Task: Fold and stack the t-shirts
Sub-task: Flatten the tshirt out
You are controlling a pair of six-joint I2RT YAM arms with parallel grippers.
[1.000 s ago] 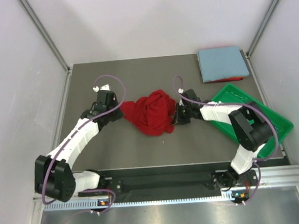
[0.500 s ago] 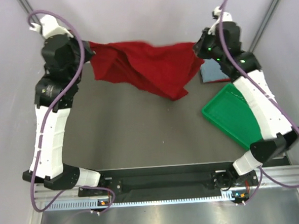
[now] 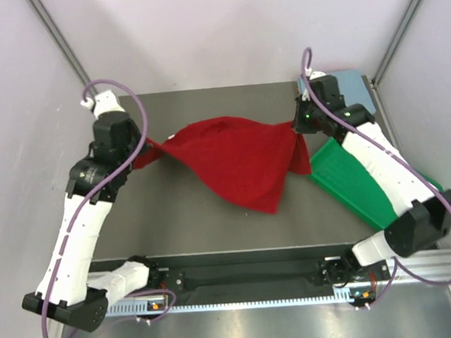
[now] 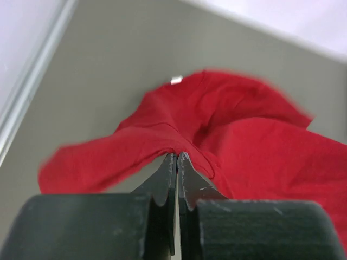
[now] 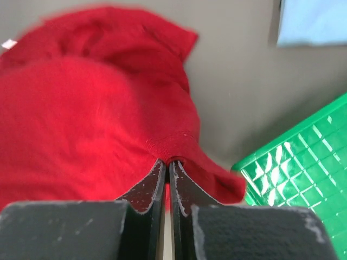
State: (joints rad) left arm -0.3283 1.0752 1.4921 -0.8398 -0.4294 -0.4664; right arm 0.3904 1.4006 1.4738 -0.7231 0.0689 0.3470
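Observation:
A dark red t-shirt (image 3: pixel 240 160) hangs stretched between my two grippers above the table, its lower part drooping to a point near the table's middle. My left gripper (image 3: pixel 149 149) is shut on the shirt's left shoulder (image 4: pixel 162 146); a small white neck label (image 4: pixel 176 80) shows beyond it. My right gripper (image 3: pixel 298 124) is shut on the shirt's right shoulder (image 5: pixel 173 149), with a sleeve hanging beside it. A folded light blue t-shirt (image 3: pixel 354 81) lies at the back right corner, partly hidden by my right arm; it also shows in the right wrist view (image 5: pixel 312 21).
A green plastic tray (image 3: pixel 357 188) sits at the right, under my right arm, and shows in the right wrist view (image 5: pixel 303 162). The grey table (image 3: pixel 159 211) has metal frame posts at its back corners and white walls around it.
Both grippers lifted the crumpled red shirt high and apart, spreading it, then came down and nearer; the shirt now hangs lower over the table.

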